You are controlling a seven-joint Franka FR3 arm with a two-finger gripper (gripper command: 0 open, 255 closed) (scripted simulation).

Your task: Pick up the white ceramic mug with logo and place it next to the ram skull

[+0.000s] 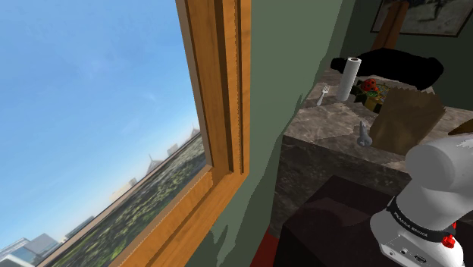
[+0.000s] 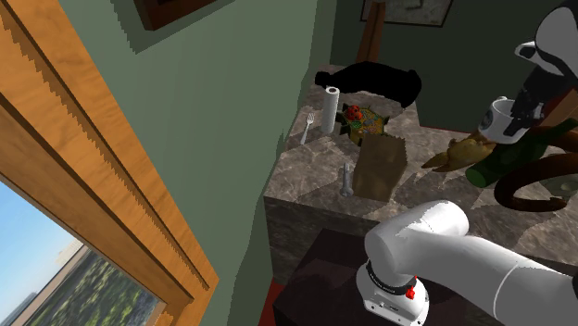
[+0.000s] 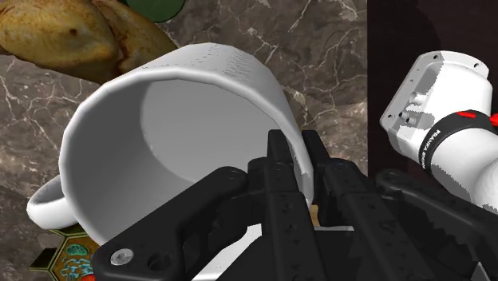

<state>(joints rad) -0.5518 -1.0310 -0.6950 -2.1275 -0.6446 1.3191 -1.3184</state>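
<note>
Plainly, the white mug (image 3: 183,136) sat in the gripper (image 3: 294,156). One black finger (image 3: 278,172) reached inside the rim and the other pressed the outer wall, so the pair pinched the mug's wall between them. In the wrist view we looked straight into its open mouth, with the handle (image 3: 46,206) on the side away from the fingers.

In the second exterior view we found the mug (image 2: 499,118) at the upper right, with a dark mark on its side. It sat against the gripper (image 2: 521,109) and, in the picture, just above the ram skull (image 2: 460,154). We could not tell whether its base touched the stone. The skull had brown horns curling toward that view's right, and a dark green thing (image 2: 500,165) lay against it. In the wrist view a roast chicken showed just past the mug's rim, over the dark veined marble counter (image 3: 319,48).

Farther along the counter, toward the green wall, a brown paper bag (image 2: 381,165) stood upright with a small grey figure (image 2: 347,178) just beside it. Behind the bag we saw a cluster of red and green things (image 2: 359,117). A white paper towel roll (image 2: 331,105) stood upright near the back, with a fork (image 2: 306,128) close to it. A black area (image 2: 370,79) lay beyond the counter's far end. In the shoulder view the white arm (image 1: 436,190) filled the lower right, and a wide wooden window frame (image 1: 223,91) opened on blue sky at the left.
</note>
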